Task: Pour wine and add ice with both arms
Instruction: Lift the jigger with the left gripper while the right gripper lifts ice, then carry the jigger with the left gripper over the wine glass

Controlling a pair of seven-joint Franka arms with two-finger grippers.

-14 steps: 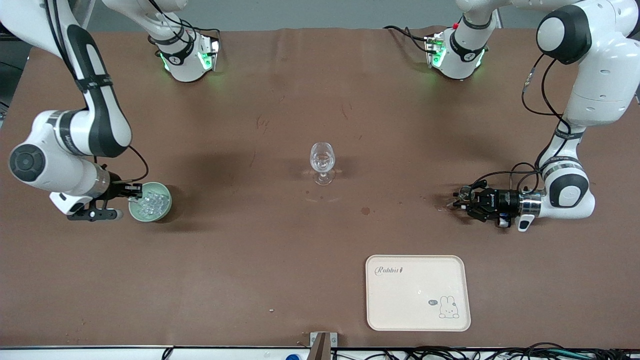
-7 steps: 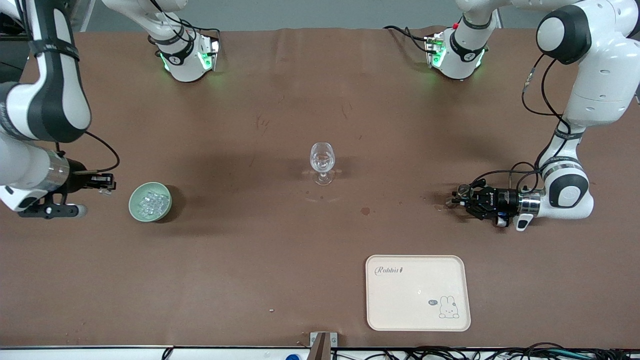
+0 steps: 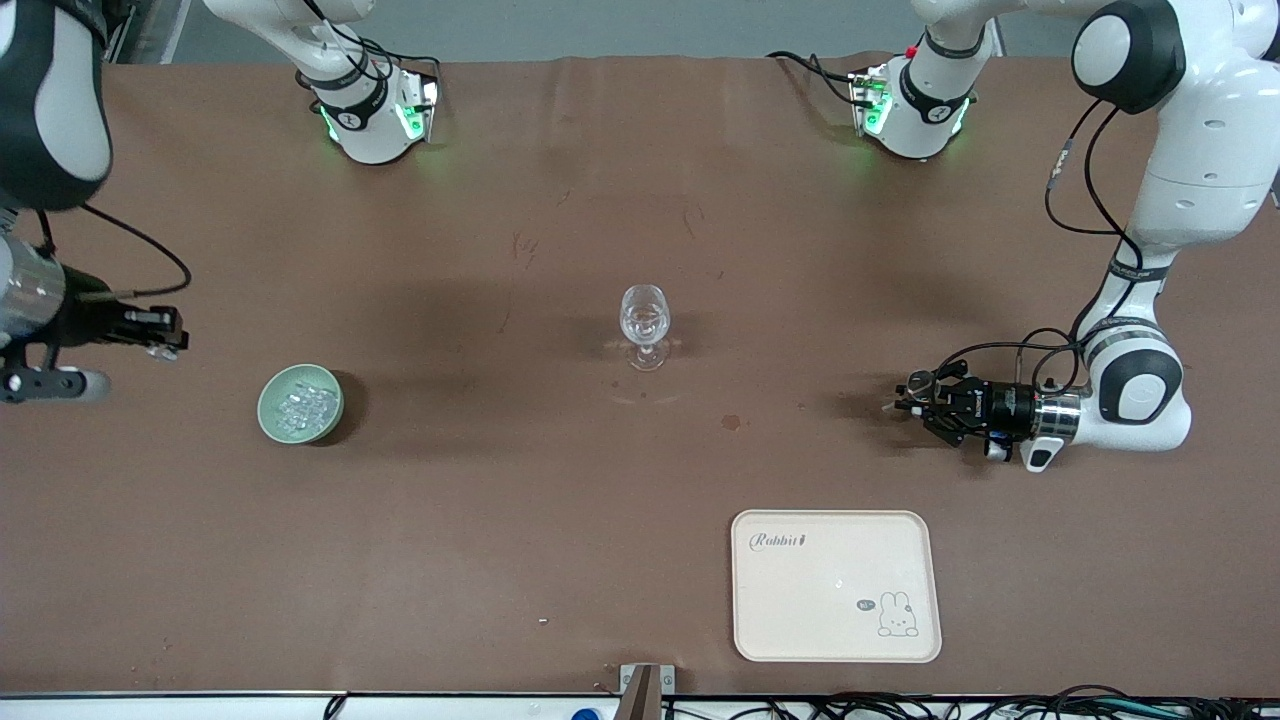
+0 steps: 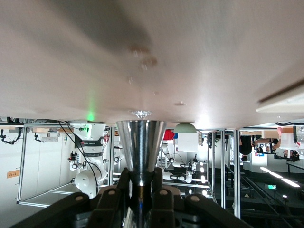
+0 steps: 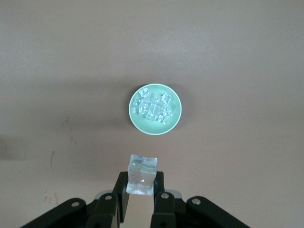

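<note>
One ice cube (image 5: 142, 175) sits pinched in the right gripper (image 3: 160, 345), above the table beside the bowl (image 3: 300, 403). After the wine, carry it level over the glass (image 3: 643, 313) and release low. The left gripper (image 3: 915, 396) clamps a steel jigger (image 4: 141, 148) near the table, starting to lift it.

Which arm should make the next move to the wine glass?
The left, probably. The right gripper is shut on an ice cube, lifted clear of the green bowl. The left gripper holds a metal cup low near its own end of the table.
</note>
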